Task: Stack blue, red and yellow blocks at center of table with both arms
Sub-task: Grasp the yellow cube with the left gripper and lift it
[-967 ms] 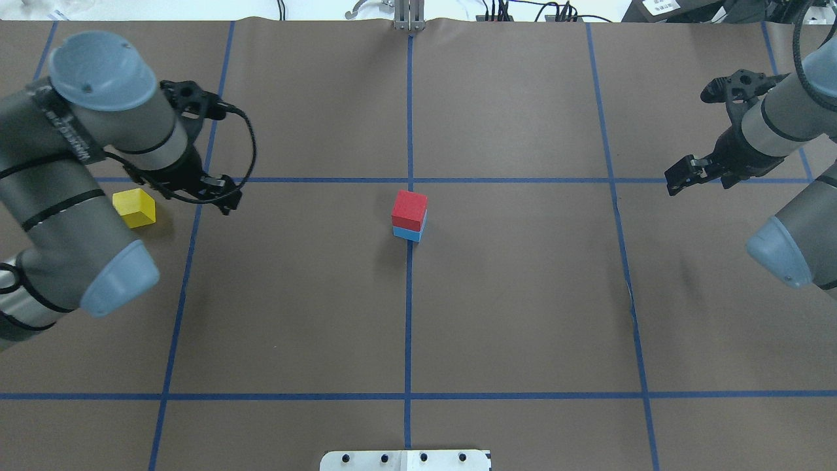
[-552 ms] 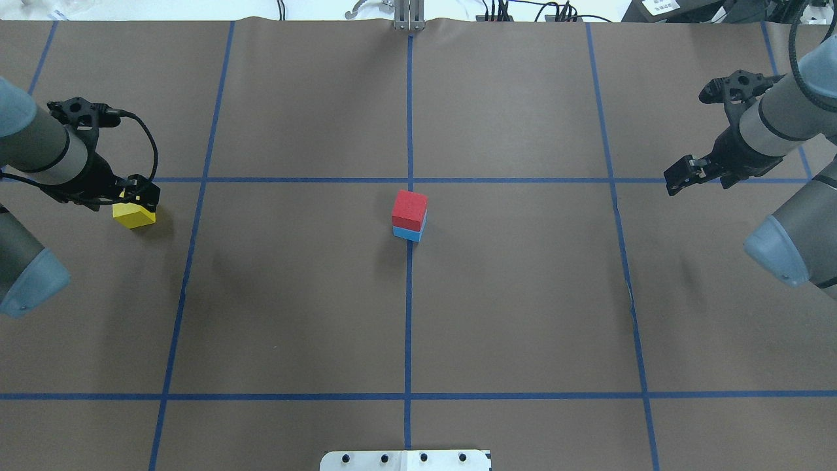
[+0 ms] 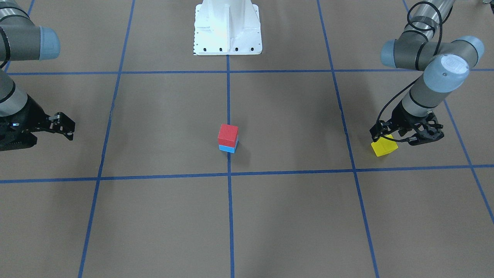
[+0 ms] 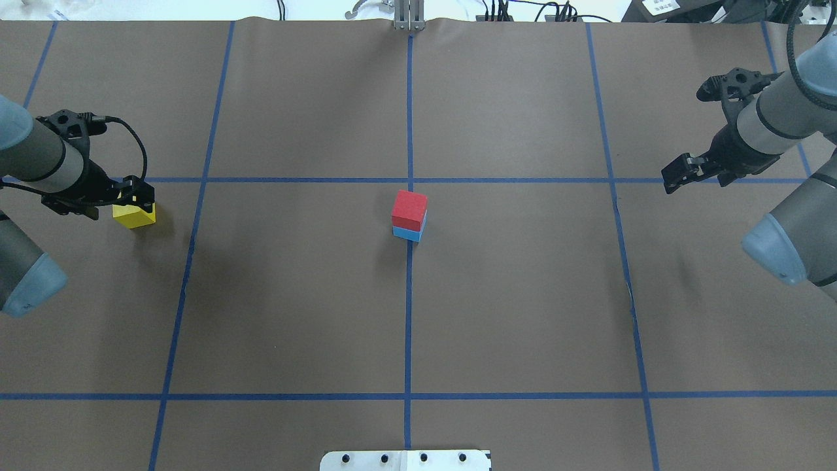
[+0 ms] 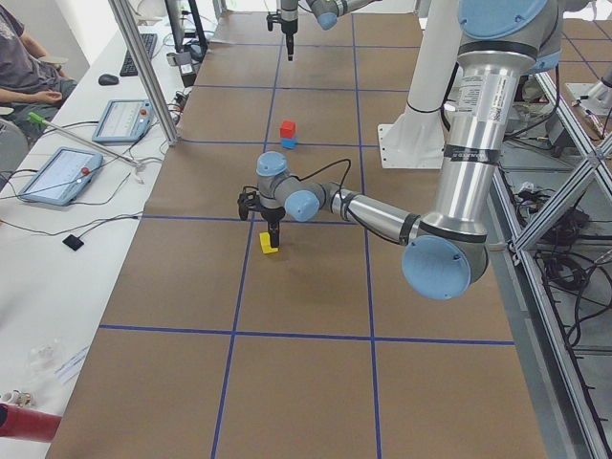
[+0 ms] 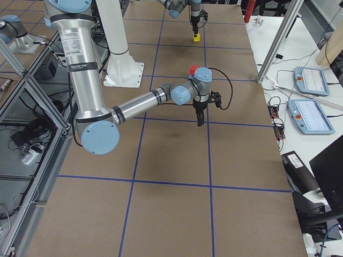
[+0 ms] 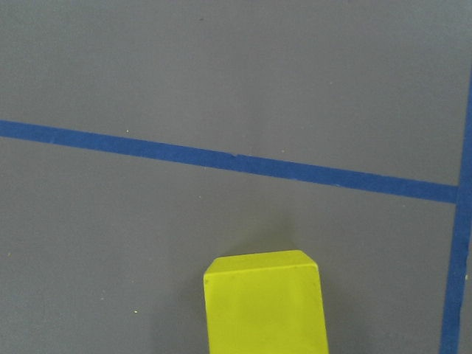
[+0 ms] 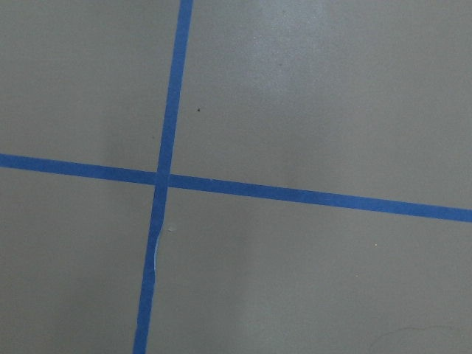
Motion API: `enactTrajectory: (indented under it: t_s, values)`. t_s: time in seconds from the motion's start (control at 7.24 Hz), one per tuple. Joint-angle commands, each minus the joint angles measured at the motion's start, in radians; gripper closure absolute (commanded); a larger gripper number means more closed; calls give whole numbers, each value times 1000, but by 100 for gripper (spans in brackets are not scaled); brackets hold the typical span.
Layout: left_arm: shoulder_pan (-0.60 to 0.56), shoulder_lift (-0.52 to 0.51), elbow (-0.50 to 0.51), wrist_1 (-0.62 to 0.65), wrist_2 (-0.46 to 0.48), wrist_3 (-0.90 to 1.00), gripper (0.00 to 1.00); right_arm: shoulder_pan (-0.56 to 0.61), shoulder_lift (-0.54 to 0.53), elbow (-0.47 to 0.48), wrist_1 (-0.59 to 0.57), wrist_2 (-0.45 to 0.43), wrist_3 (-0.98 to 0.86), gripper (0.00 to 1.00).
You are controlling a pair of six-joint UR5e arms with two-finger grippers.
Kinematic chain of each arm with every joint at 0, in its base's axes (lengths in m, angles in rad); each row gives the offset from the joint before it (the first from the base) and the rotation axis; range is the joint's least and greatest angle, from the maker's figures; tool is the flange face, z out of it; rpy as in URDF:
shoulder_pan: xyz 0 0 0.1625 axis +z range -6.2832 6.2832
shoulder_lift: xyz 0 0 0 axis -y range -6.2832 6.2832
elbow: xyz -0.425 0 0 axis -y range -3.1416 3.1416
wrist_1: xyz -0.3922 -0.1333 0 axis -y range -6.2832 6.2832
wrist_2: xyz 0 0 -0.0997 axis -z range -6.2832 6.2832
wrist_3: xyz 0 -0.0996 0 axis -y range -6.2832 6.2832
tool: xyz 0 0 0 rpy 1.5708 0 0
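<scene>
Two of three blocks are already sitting in place at the centre of the table point(image 4: 523, 314), the red block point(image 4: 409, 208) resting on the blue block point(image 4: 407, 233) at the crossing of the tape lines point(image 4: 408, 314). Pickup of the yellow block point(image 4: 135, 216) is judged to be the step in hand. That block is lying on the table well out on the robot's left, far from the stack, with the left gripper point(image 4: 135, 194) hanging directly over it and reaching down to its upper part. Those fingers are wide open and not clamping the block; the left wrist view is showing only the block's top at its lower edge and no fingers. The right gripper point(image 4: 672, 178) is hovering well apart on the opposite side, spread and carrying nothing. Next, a firm grasp is being called for, then a lift, a carry to centre and a level placement on the red block without nudging the stack
</scene>
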Motion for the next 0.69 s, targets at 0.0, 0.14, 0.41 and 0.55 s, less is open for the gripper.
enactTrajectory:
  t_s: [0.0, 0.14, 0.41, 0.55]
  values:
    - [1, -62, 58, -1, 0, -37, 1, 1, -1, 9, 0, 0, 1, 0]
    - [1, -65, 78, -1, 0, -31, 1, 1, -1, 9, 0, 0, 1, 0]
    - [1, -65, 98, -3, 0, -28, 31, 3, -1, 21, 0, 0, 3, 0]
    - [1, -65, 97, -1, -2, -25, 99, 3, -1, 30, 0, 0, 3, 0]
